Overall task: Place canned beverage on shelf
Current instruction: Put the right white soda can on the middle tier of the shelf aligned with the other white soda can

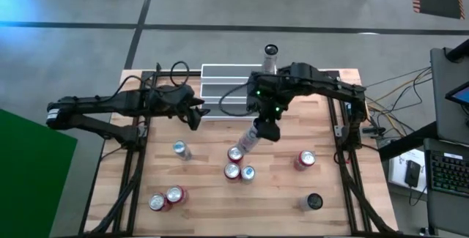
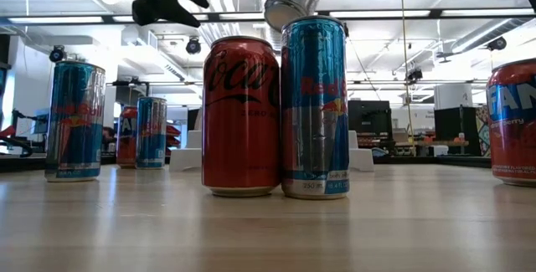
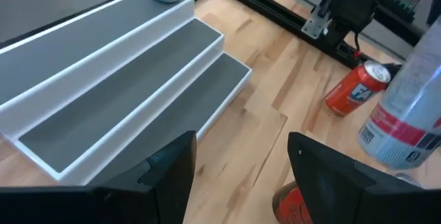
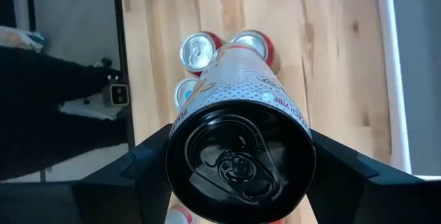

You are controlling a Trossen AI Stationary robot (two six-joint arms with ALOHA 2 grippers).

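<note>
The right gripper (image 1: 262, 131) was clamped on a tall silver can (image 1: 248, 140), holding it tilted in the air above a cluster of three upright cans (image 1: 236, 163) near the middle of the wooden table (image 1: 205, 187). The left gripper (image 1: 196, 113) hovered with its fingers spread and empty just in front of the three-step shelf (image 1: 220, 90), which carried one can (image 1: 270, 56) on its top step. Five more cans stood on the table, eight there in all: one alone at left (image 1: 179, 149), two at front left (image 1: 165, 198), a red one at right (image 1: 304, 160) and a dark-topped one at front right (image 1: 313, 203).

i work in a robotics lab: beyond my wooden counter (image 1: 293, 194) run white ceilings with strip lights (image 2: 435, 12), dark monitors (image 2: 370, 120) on desks, loose cables (image 1: 399, 91) and a keyboard (image 1: 447, 166).
</note>
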